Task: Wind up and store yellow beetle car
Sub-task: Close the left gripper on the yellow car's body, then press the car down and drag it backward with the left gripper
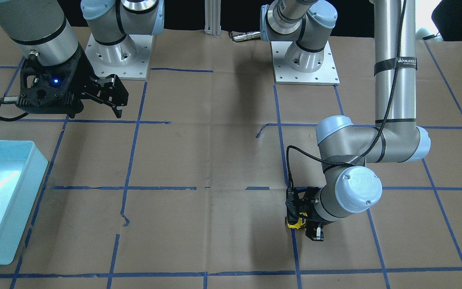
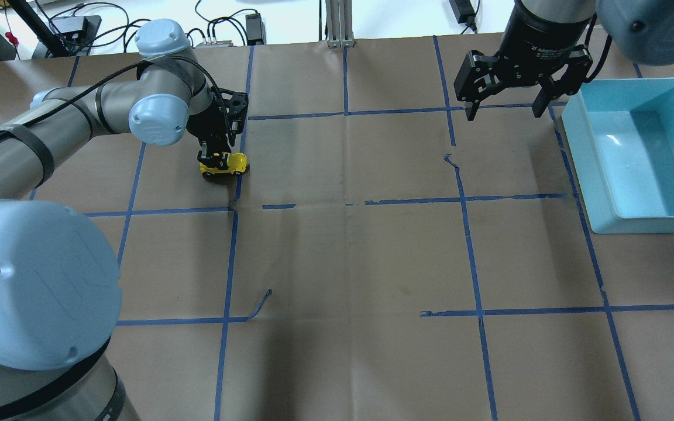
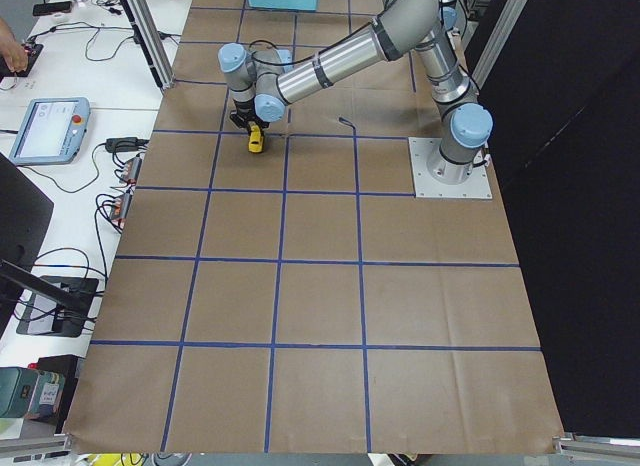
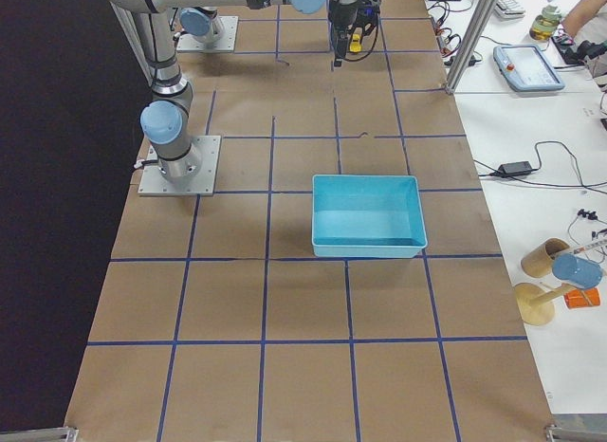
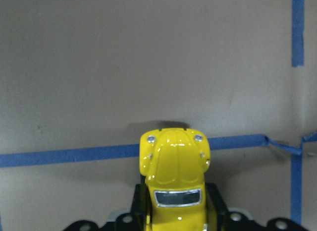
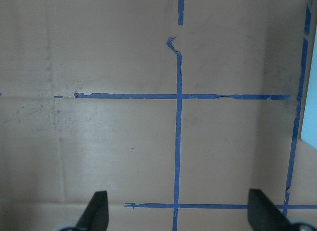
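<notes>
The yellow beetle car (image 2: 233, 163) is a tiny glossy toy held in my left gripper (image 2: 218, 156), which is shut on its body, low over the brown paper beside a blue tape line. I cannot tell whether its wheels touch the paper. In the left wrist view the car (image 5: 174, 166) points away from the camera, with a dark finger (image 5: 140, 207) on each side. It also shows in the front view (image 1: 295, 224) under the left gripper (image 1: 301, 218). My right gripper (image 2: 504, 110) is open and empty, above the table next to the bin; its open fingers (image 6: 96, 211) frame bare paper.
A light blue bin (image 2: 635, 223) stands at the table's right side, open and with nothing showing inside; it also shows in the front view (image 1: 34, 176). The table (image 2: 348, 257) is covered in brown paper with a blue tape grid. The arm bases (image 1: 305, 68) are bolted at the robot's edge.
</notes>
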Robot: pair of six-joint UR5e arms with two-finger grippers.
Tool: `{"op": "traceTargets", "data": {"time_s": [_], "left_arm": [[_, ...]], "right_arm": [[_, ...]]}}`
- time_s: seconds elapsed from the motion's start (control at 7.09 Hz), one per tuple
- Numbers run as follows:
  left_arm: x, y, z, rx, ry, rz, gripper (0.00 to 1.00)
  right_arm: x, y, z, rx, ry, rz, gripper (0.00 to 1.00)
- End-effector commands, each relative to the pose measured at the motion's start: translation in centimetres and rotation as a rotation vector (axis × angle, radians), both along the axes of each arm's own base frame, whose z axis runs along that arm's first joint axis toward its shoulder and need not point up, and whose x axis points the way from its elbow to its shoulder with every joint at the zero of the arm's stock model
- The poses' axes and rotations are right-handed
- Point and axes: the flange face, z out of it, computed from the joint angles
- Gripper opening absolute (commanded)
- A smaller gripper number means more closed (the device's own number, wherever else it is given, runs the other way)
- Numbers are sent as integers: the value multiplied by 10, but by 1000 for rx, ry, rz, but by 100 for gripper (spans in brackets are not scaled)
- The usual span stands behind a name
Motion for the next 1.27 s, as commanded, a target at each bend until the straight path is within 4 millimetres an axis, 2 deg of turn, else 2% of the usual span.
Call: {"op": "traceTargets", "data": {"time_s": [0.0,0.71,1.13], "left_arm": [[1,0,-1,2,2,-2,2],[10,0,-6,-3,0,3,2],[23,-2,-6,-9,-3,13,2]], "right_arm": [[0,0,-2,3,3,2,100],[1,0,-3,7,-5,1,100],[1,4,-14,27,-6,-1,100]]}}
